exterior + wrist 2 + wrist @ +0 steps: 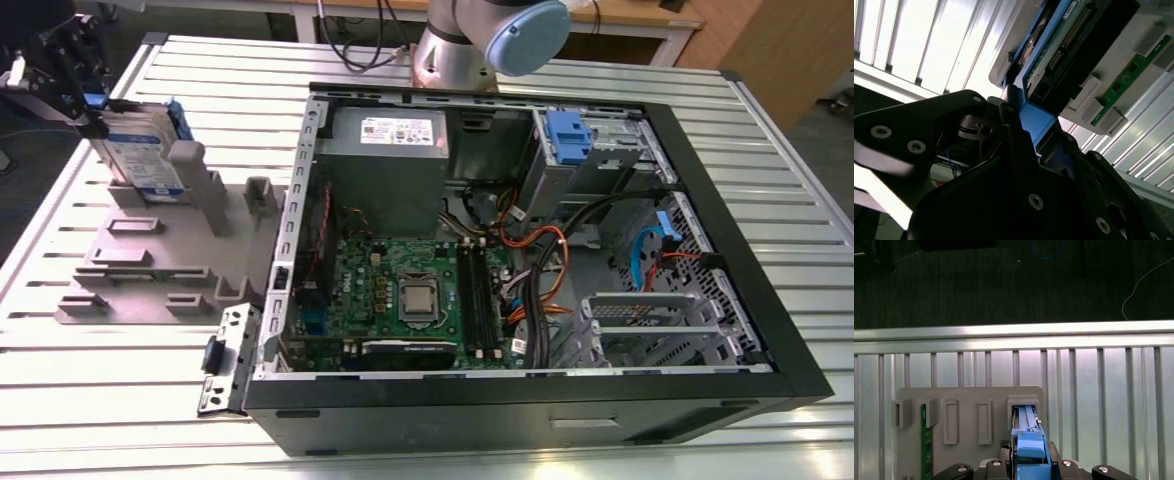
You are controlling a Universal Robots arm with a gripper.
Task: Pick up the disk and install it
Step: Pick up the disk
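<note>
Slatted metal worktop. Pincer pinching disk by carrier edge, disk upright at grey holder. Pickup underway; install into PC case not done.

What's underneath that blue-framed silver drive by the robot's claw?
Here the disk stands on edge in a slot of the grey holder, which lies on the slatted table. The holder's posts cover its bottom edge, so how deep it sits is hidden.

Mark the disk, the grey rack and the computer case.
disk [144, 152]: exterior view, on its labelled face.
grey rack [187, 245]: exterior view, on its flat base.
computer case [467, 405]: exterior view, on its black near wall.
</note>
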